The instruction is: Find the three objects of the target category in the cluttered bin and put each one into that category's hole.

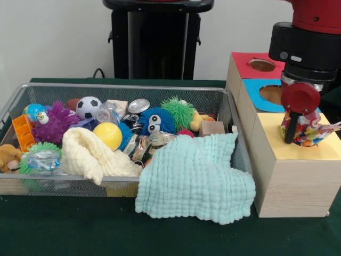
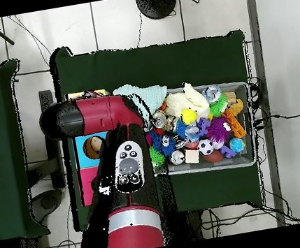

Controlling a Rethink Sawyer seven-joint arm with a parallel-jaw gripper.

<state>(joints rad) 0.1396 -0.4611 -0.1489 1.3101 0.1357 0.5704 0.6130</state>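
Mesh bin (image 1: 10, 109) of toys on green surface (image 1: 69, 229), cream cloth (image 1: 90, 154) inside, mint cloth (image 1: 197, 178) draped over bin's rim, claw (image 1: 294, 128) clamped on crinkly wrapper (image 1: 309, 129) over the yellow box (image 1: 290, 181).

Dark green cloth-covered table (image 1: 69, 234) stands on white tiled floor (image 2: 135, 19); plain white wall (image 1: 53, 37) behind the table.
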